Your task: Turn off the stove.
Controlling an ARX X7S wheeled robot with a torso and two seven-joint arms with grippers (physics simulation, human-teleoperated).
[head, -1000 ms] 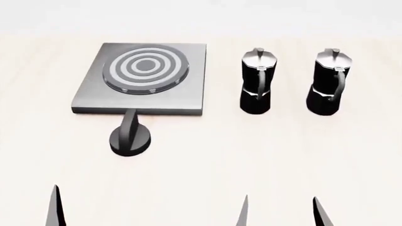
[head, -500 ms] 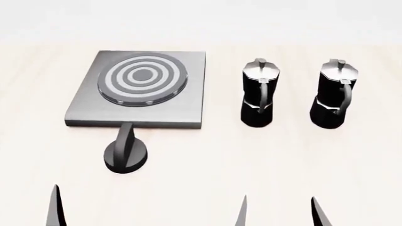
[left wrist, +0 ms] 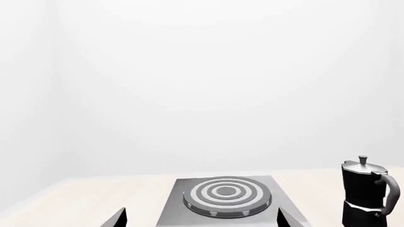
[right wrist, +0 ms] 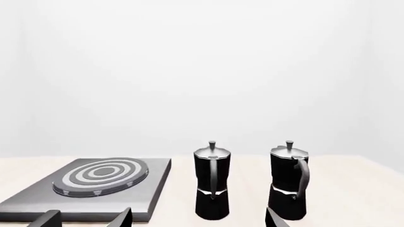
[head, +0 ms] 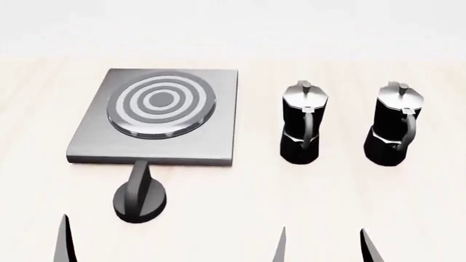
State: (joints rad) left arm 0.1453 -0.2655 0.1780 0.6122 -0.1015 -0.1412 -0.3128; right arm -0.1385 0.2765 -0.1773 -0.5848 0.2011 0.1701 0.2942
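The stove (head: 87, 143) is a flat grey square plate with a ringed round burner (head: 161, 103), at the left of the table. Its black ridged knob (head: 139, 197) stands apart, just in front of the plate's near edge. My left gripper (left wrist: 202, 220) is open and empty, back from the stove, with the plate (left wrist: 177, 208) showing between its jaws. Only one of its fingertips (head: 64, 240) shows in the head view. My right gripper (head: 324, 248) is open and empty, short of the two moka pots. In the right wrist view it (right wrist: 198, 220) faces the nearer pot.
Two black-and-silver moka pots (head: 302, 123) (head: 395, 124) stand side by side to the right of the stove, also seen in the right wrist view (right wrist: 211, 182) (right wrist: 289, 182). One pot (left wrist: 366, 191) shows in the left wrist view. The pale table (head: 240, 207) lies between grippers and objects.
In the head view the stove, knob and pots have slid downward and look slightly larger. The gripper tips hold the same places at the bottom edge.
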